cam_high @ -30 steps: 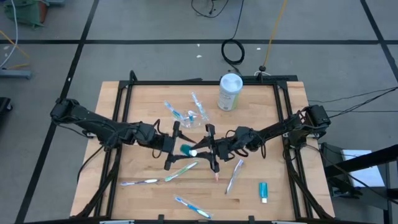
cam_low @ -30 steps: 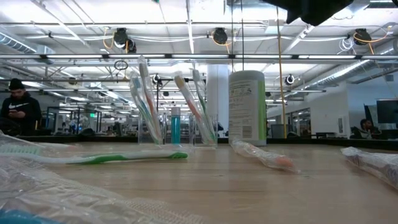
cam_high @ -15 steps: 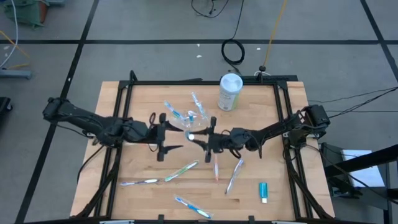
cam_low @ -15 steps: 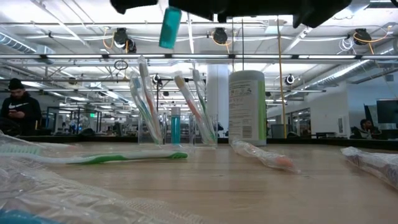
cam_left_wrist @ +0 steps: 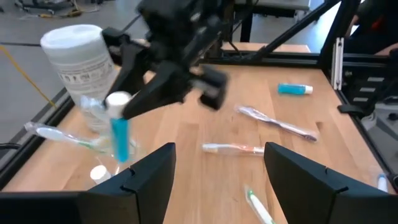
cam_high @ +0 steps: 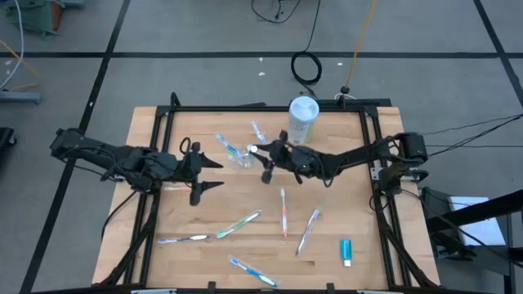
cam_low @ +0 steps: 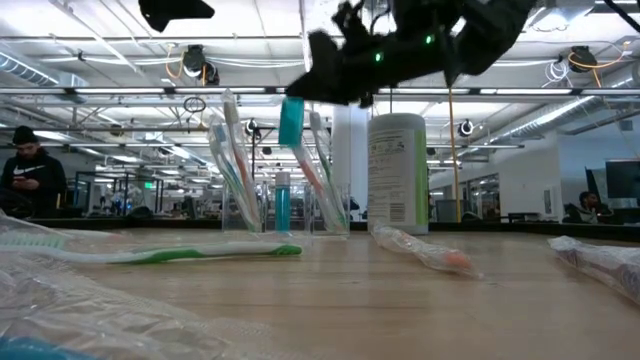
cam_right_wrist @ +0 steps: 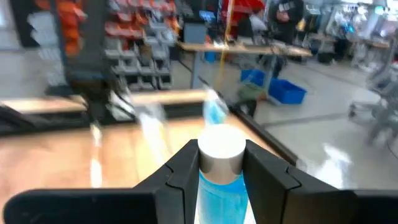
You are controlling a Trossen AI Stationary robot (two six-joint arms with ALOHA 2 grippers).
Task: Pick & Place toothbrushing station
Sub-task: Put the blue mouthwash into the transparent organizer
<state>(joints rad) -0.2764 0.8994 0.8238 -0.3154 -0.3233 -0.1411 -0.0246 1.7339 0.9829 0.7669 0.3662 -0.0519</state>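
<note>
A small blue toothpaste tube [cam_left_wrist: 119, 134] with a white cap hangs upright just over the clear cup [cam_high: 243, 162], which stands on the table's far middle. Several toothbrushes and another tube lean upright inside the cup [cam_low: 285, 215]. My right gripper [cam_high: 256, 153] is shut on the hanging tube [cam_low: 291, 122]. My left gripper [cam_high: 214, 174] hovers to the left of the cup, open, with nothing between its fingers [cam_left_wrist: 149, 177]. My right gripper pinches the tube between its two fingers just under the white cap [cam_right_wrist: 221, 177]. The fingers come level from the table's right side and lie across the tube. The tube hangs upright, cap up, its lower end [cam_low: 290, 140] clear above the cup.
A tall white-and-green canister [cam_high: 301, 121] stands right of the cup at the far edge. Wrapped toothbrushes lie loose on the wood [cam_high: 283, 211], [cam_high: 308, 230], [cam_high: 239, 223], [cam_high: 184, 239], [cam_high: 252, 272]. Another blue tube [cam_high: 346, 251] lies near the right front. A black frame [cam_high: 372, 147] borders the table.
My right gripper has carried the tube from the table's middle toward the far edge and down over the cup, rolling its wrist so the tube now stands upright. My left gripper has drawn back toward the table's left edge, staying open.
</note>
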